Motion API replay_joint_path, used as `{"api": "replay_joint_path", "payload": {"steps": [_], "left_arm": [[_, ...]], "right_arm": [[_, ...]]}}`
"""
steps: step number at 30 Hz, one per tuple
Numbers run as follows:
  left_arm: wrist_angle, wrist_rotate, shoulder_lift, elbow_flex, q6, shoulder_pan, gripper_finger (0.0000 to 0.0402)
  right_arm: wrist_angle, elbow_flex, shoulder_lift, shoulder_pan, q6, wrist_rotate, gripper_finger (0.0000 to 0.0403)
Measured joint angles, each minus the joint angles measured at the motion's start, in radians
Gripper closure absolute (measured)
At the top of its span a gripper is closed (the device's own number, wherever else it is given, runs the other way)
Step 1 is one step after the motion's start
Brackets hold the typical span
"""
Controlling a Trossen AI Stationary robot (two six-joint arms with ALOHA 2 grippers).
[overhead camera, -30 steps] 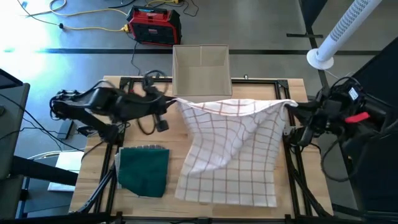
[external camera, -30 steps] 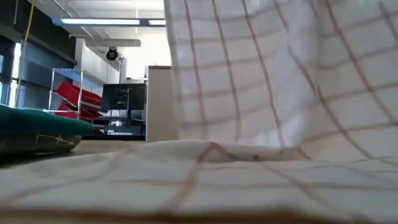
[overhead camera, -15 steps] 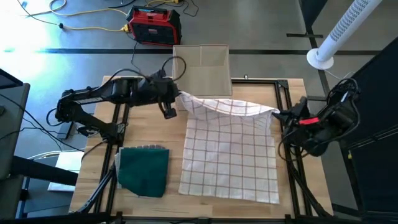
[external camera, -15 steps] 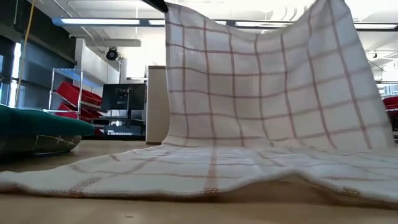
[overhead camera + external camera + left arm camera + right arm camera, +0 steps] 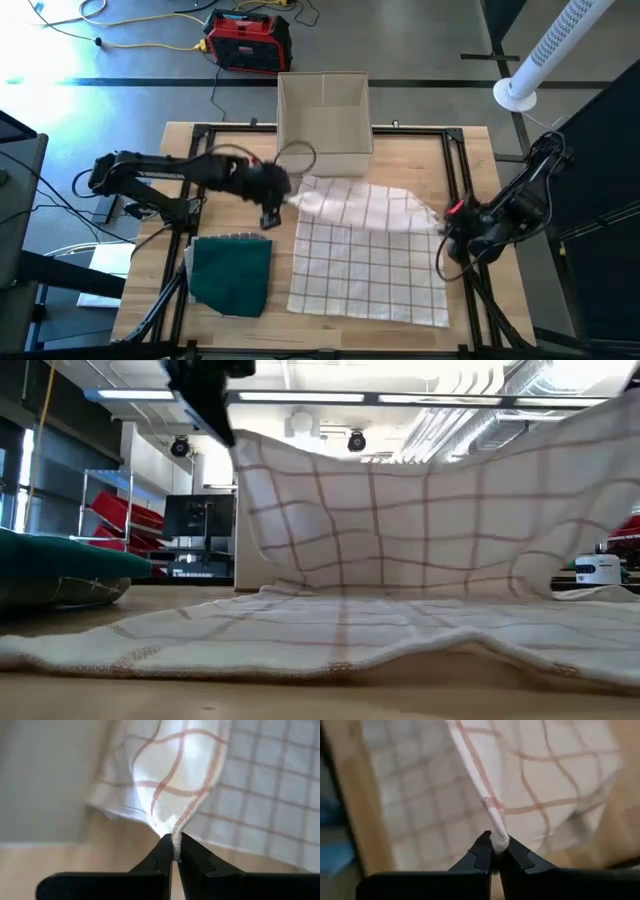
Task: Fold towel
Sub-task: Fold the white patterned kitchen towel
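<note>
The table [image 5: 200,145] is light wood with a black frame, standing on a grey floor [image 5: 130,90]. Behind the table on that floor sits a red and black box [image 5: 248,40], with a yellow cable [image 5: 150,45] running off beside it. Off the table's far right corner stands a white perforated post [image 5: 545,55]. In the low view, beyond the table, are red bins [image 5: 125,515] on a wire rack, a dark monitor [image 5: 198,518] and ceiling strip lights [image 5: 400,398].
</note>
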Motion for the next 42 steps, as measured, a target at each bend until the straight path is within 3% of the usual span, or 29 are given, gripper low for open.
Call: {"api": "replay_joint_path", "payload": {"steps": [2, 11, 15, 21, 29, 42], "left_arm": [[0.012, 0.045, 0.0, -0.028, -0.049, -0.041, 0.0395], [0.087, 0.087, -0.001, -0.041, -0.157, -0.169, 0.0395], [0.154, 0.1, 0.005, -0.041, -0.194, -0.196, 0.0395], [0.215, 0.139, 0.042, -0.041, -0.264, -0.257, 0.0395], [0.235, 0.198, 0.163, -0.041, -0.256, -0.33, 0.0395], [0.24, 0.287, 0.32, -0.042, -0.202, -0.375, 0.0395]], "right_arm": [[0.008, 0.001, 0.005, 0.0, -0.009, -0.067, 0.0399], [-0.194, 0.169, 0.007, 0.0, 0.004, 0.029, 0.0399], [-0.196, 0.205, 0.007, 0.0, -0.031, -0.094, 0.0399], [-0.077, 0.146, 0.064, 0.01, -0.101, -0.414, 0.0399], [0.24, 0.061, 0.227, 0.065, -0.271, -0.438, 0.0399], [0.481, 0.032, 0.55, 0.104, -0.431, -0.592, 0.0399]]}}
